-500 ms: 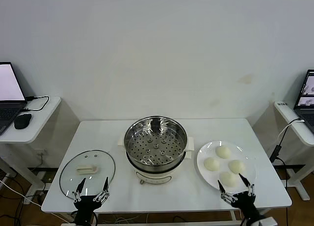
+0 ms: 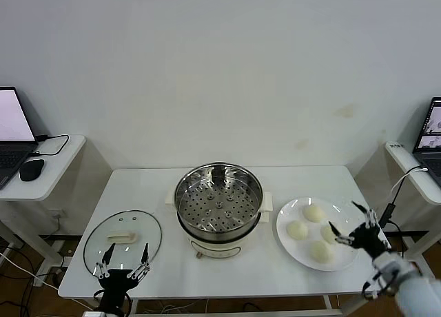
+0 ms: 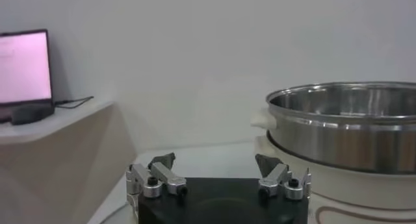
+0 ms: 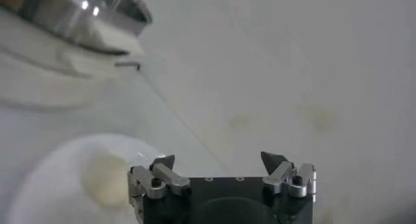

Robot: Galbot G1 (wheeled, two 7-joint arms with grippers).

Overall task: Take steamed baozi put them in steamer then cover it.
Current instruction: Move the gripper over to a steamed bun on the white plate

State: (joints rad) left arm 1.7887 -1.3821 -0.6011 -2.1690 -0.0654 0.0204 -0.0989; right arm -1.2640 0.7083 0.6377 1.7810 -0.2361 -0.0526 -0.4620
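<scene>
The steamer (image 2: 219,203) stands open at mid-table, its perforated tray bare. Several cream-white baozi lie on a white plate (image 2: 300,251) to its right, such as one at the far side (image 2: 313,212) and one nearer the steamer (image 2: 297,229). My right gripper (image 2: 342,217) hovers open over the plate's right edge, partly hiding one bun. In the right wrist view, the open gripper (image 4: 220,160) has a baozi (image 4: 104,173) off to one side. The glass cover (image 2: 141,227) lies flat at front left. My left gripper (image 2: 128,251) is open, just in front of it, and also appears (image 3: 214,161) empty.
Side tables flank the work table: the left one carries a laptop (image 2: 12,134) and a mouse (image 2: 31,169), the right one another laptop (image 2: 431,141). Cables hang by the right table. The steamer wall (image 3: 344,128) rises close beside my left gripper.
My right gripper has risen from the table's front edge and swung right, now over the plate's right rim. The left gripper has stayed about where it was.
</scene>
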